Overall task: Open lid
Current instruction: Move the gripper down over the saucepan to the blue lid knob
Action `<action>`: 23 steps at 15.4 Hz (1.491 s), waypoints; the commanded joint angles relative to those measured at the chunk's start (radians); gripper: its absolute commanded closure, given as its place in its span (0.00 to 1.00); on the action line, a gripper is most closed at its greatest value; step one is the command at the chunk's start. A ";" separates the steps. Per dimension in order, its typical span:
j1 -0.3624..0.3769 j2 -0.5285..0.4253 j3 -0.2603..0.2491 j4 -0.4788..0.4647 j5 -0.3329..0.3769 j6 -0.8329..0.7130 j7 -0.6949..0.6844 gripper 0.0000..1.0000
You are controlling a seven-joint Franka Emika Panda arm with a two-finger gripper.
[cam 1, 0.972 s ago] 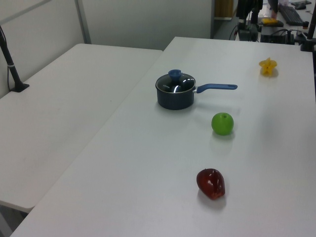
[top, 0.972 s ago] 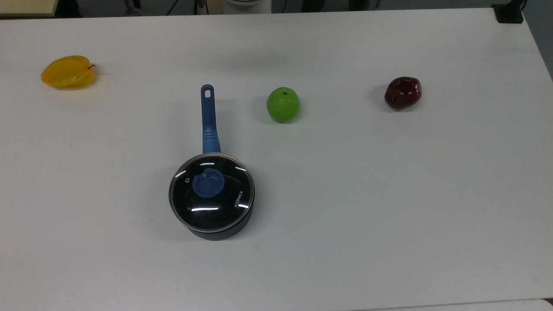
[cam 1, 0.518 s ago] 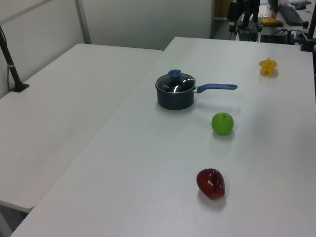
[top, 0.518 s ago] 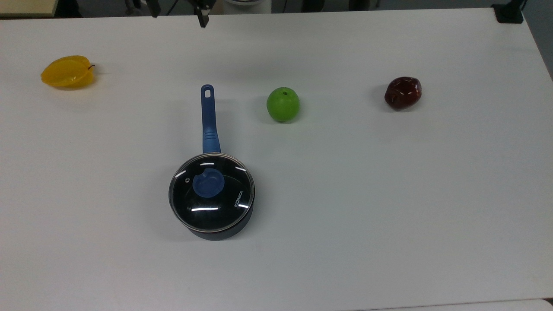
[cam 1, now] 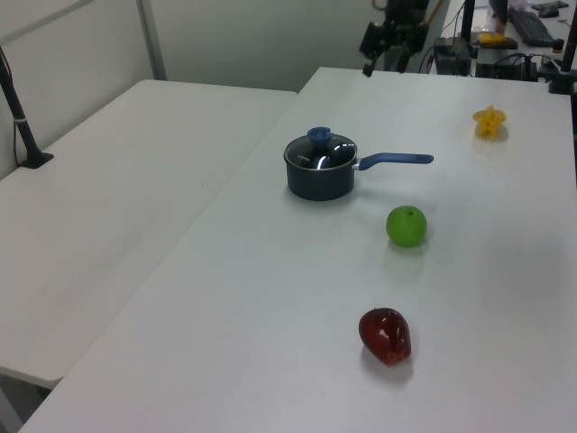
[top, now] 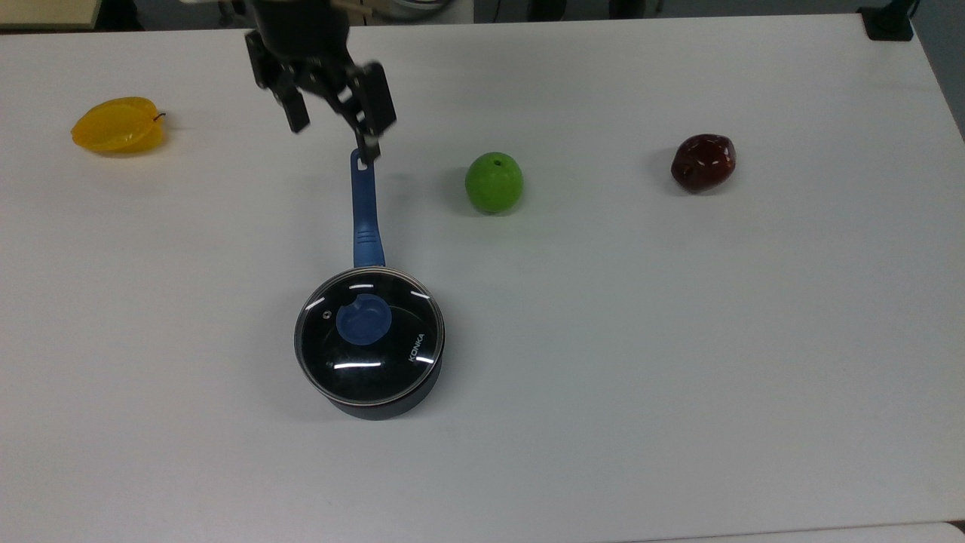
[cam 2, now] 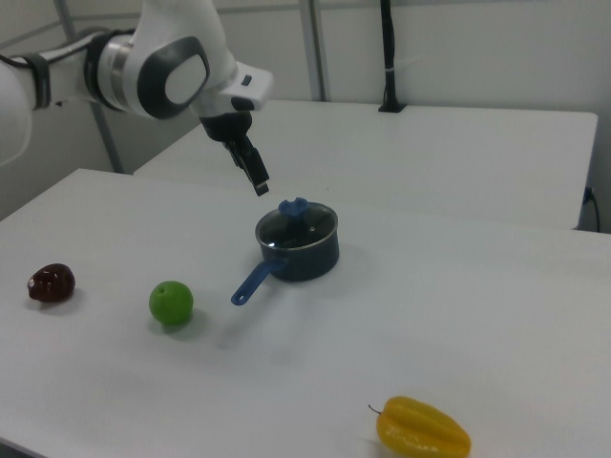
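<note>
So far nothing of the job is done. The lid (top: pixel 369 337) sits flat on the pot (top: pixel 381 403), closing it, and the blue knob (top: pixel 363 319) in the middle of the lid is untouched. The pot stands on the white counter (top: pixel 678 339), with its long blue handle (top: pixel 364 211) pointing to the top view's top edge.

My claw (top: pixel 332 124) is up in the air, open and holding nothing. In the top view it hangs over the far tip of the handle, well apart from the lid.

I think I must bring my claw over the knob, go down, pinch the knob and lift the lid off. All of that is left to do.

A green apple (top: pixel 494 182) sits near the handle, out of my way.
</note>
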 commanded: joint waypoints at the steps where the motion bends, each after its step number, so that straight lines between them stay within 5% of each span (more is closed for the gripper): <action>1: 0.041 0.090 0.003 0.049 -0.113 0.099 0.280 0.00; 7: 0.098 0.308 0.003 0.234 -0.394 0.170 0.660 0.00; 12: 0.124 0.409 0.002 0.312 -0.440 0.171 0.691 0.00; 23: 0.124 0.435 -0.005 0.314 -0.523 0.170 0.688 0.00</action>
